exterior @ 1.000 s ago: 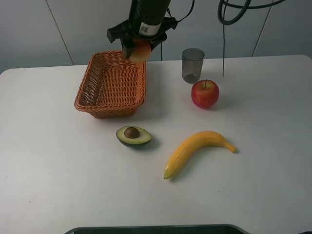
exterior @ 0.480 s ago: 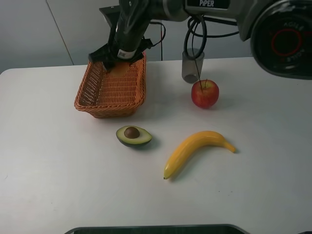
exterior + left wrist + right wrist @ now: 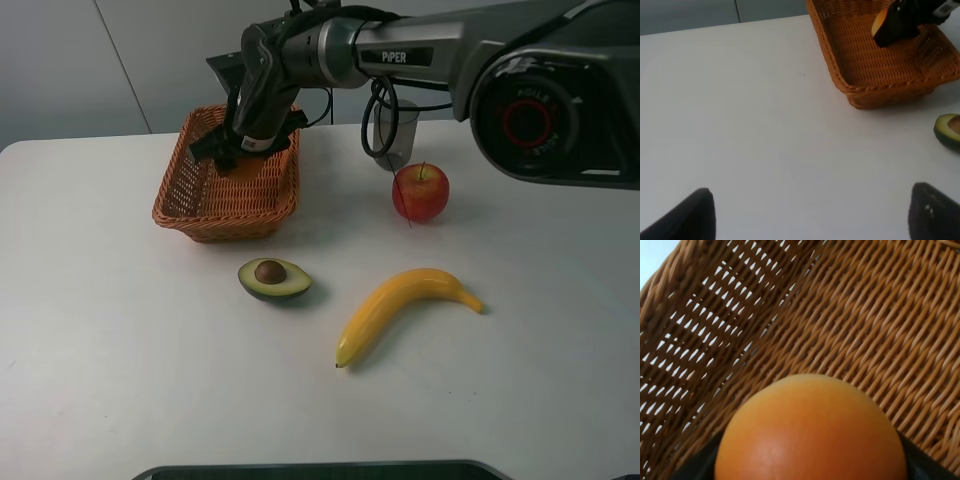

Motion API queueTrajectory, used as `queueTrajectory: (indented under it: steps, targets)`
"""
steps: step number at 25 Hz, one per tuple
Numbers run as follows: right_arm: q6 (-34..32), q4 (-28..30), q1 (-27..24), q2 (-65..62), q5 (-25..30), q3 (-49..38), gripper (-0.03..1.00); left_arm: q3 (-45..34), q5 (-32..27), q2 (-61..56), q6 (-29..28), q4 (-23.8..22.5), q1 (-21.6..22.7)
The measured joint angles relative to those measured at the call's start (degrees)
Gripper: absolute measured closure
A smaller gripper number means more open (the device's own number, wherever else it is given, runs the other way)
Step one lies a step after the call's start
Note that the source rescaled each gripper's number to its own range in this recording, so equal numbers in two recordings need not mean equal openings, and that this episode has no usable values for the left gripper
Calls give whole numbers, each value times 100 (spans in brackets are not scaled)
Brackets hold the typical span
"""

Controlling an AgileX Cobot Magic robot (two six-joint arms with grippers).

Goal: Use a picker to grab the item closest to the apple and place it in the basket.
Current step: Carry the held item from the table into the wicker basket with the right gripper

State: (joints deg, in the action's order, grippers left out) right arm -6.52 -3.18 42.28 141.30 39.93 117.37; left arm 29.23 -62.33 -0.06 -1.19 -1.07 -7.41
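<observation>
The red apple (image 3: 420, 192) stands right of centre on the white table. A woven basket (image 3: 200, 190) sits at the back left. My right gripper (image 3: 247, 150) reaches across and down into the basket, shut on an orange (image 3: 810, 430). The orange hangs just above the wicker floor (image 3: 880, 315) and also shows in the left wrist view as the orange (image 3: 879, 22) beside the black gripper (image 3: 900, 22). My left gripper (image 3: 812, 212) is open over bare table in front of the basket (image 3: 880, 95), with nothing between its fingertips (image 3: 690, 215).
An avocado half (image 3: 274, 279) lies in front of the basket, and a banana (image 3: 405, 308) lies right of it. A grey cup (image 3: 396, 133) stands behind the apple, partly behind the arm's cables. A dark edge (image 3: 320, 470) runs along the table's front.
My right gripper has carried the orange from above the basket's back rim leftward and down inside the basket. Nothing else has moved.
</observation>
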Motion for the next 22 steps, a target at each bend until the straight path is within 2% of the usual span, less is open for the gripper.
queueTrajectory:
  steps: [1,2,4,5,6,7,9,17,22]
  targets:
    - [0,10,0,10,-13,0,96,0,0,0,0,0,0]
    - [12,10,0,22,-26,0,85,0,0,0,0,0,0]
    - [55,21,0,22,-36,0,43,0,0,0,0,0,0]
    - [72,34,0,31,-36,0,19,0,0,0,0,0,0]
    - [93,34,0,31,-36,0,6,0,0,0,0,0,0]
    - [103,45,0,31,-36,0,1,0,0,0,0,0,0]
    - [115,55,4,31,-36,0,-2,0,0,0,0,0,0]
    - [184,68,4,-142,74,0,-3,0,0,0,0,0,0]
    - [348,68,-70,-629,765,0,-3,0,0,0,0,0,0]
